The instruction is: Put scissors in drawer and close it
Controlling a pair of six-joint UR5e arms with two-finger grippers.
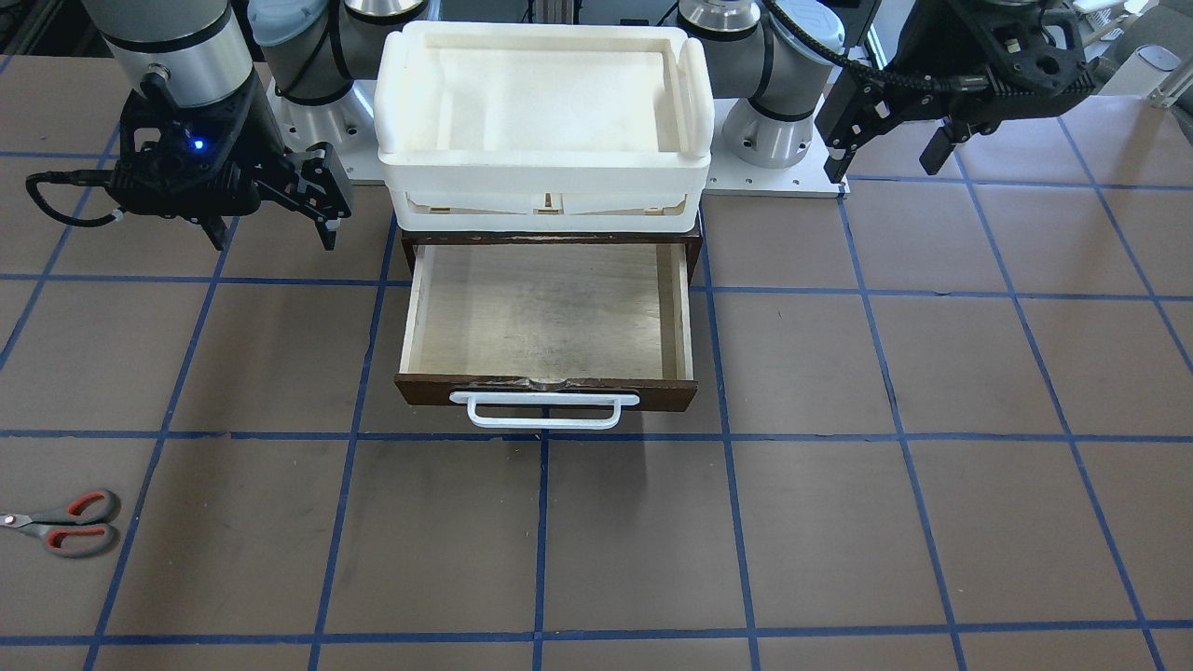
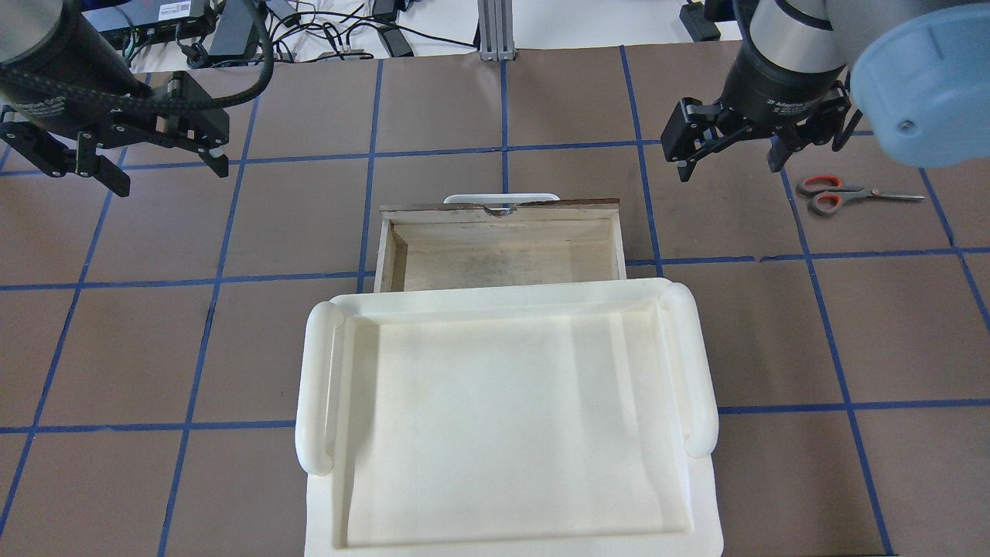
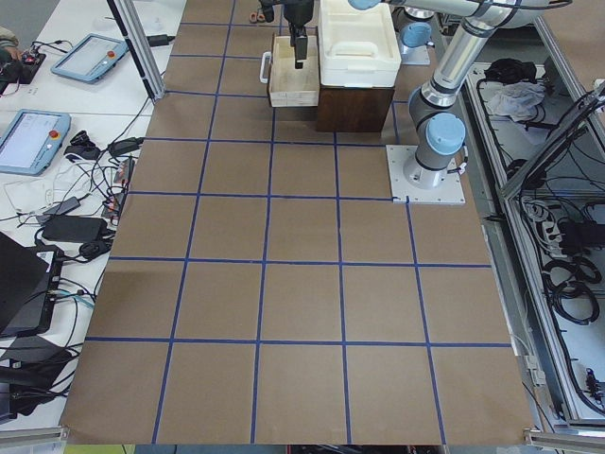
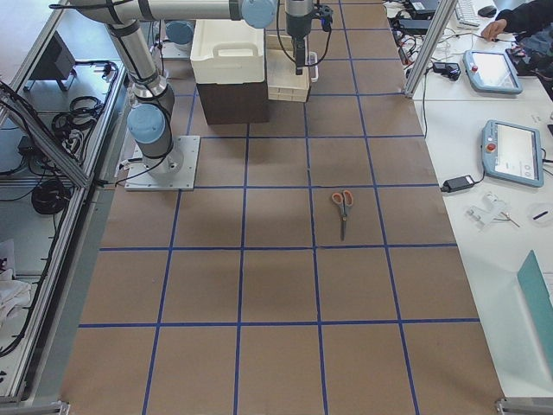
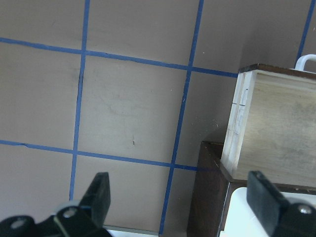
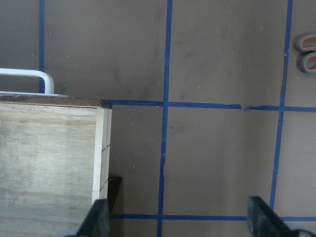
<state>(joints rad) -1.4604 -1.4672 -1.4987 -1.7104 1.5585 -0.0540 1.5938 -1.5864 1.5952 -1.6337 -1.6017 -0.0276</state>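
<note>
The scissors (image 1: pixel 70 524) lie flat on the table on my right side, far from the drawer; they also show in the overhead view (image 2: pixel 831 195) and the exterior right view (image 4: pixel 343 203). Their handles show at the top right edge of the right wrist view (image 6: pixel 308 52). The drawer (image 1: pixel 550 312) is pulled open and empty, its white handle (image 1: pixel 545 410) pointing away from me. My right gripper (image 2: pixel 731 164) is open and empty, hovering between the drawer and the scissors. My left gripper (image 2: pixel 166 174) is open and empty, left of the drawer.
A white plastic tray (image 2: pixel 503 418) sits on top of the dark cabinet that holds the drawer. The brown table has a blue tape grid. Tablets and cables lie on the side benches beyond the table edge (image 4: pixel 505 156).
</note>
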